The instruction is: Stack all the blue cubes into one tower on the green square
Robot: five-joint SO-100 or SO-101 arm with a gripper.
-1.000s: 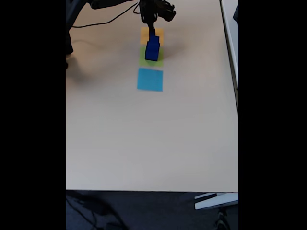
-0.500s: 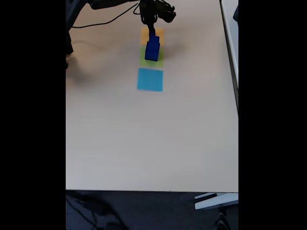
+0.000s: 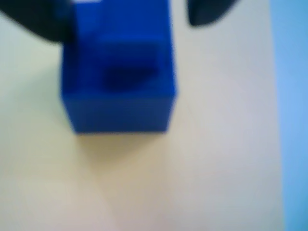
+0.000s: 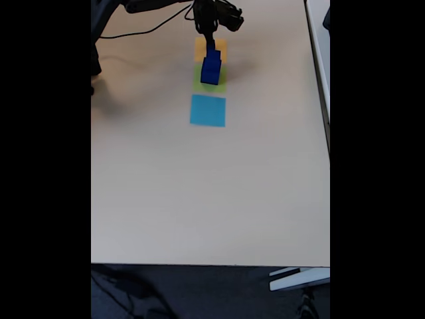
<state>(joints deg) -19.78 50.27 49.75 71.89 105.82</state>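
Wrist view, closest in: top cube [image 3: 120, 72] sits right under the pincer [image 3: 127, 26], blurred. One dark finger [image 3: 43, 24] lies against the cube's left edge. The other finger [image 3: 207, 12] stands off to its right with bare bench showing between. Jaws parted, nothing gripped.

Change over the last second: almost none. In the fixed view the tower [image 4: 211, 66] stands in the same spot on the green square [image 4: 198, 80], and the pincer [image 4: 211, 41] hangs just above its top, as before. The stack looks upright, perhaps leaning slightly. No loose cubes show anywhere on the bench [image 4: 199, 199]. Judgement: the top cube is not yet gripped and the jaws are about to close on it, so the task is not done. What comes next is closing the jaws on the top cube.

Room: straight up from the pincer is free, and that looks the safest way out. A sideways move risks a finger clipping the top cube.

- Below the pincer toward the camera: a blue patch [image 4: 208, 110], flat and no obstacle; it also shows as a strip at the wrist view's right edge [image 3: 293, 96].
- Beyond that: wide open bench down to its near edge.
- Right of the pincer: bench edge well apart.
- Behind the pincer: an orange patch [image 4: 201, 45], and a cable [image 4: 146, 30] to the left, near the arm.
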